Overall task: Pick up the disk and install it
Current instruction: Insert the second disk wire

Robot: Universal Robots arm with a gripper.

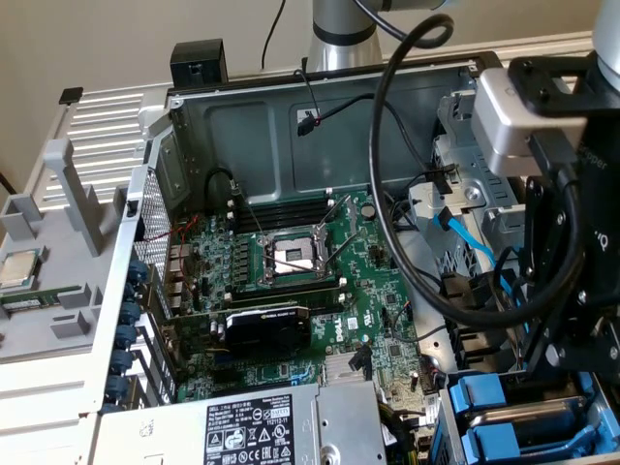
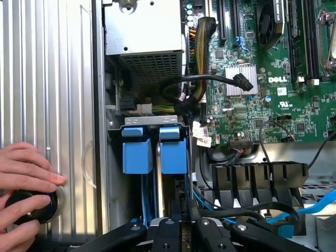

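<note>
Gripper (image 2: 181, 227) nearly closed, apparently pinching the disk (image 2: 173, 155) edge-on at the drive bay (image 2: 152, 121); best kept square, pressed home gently.

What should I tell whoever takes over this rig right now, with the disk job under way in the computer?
Robot's hand: at the drive bay, close to the two blue carriers.
Disk: cannot tell which carrier holds it.
Done: both carriers stand in the bay.
Left: full seating not confirmed.
Caution: a person's hand rests on a black knob on the ribbed side panel.
</note>
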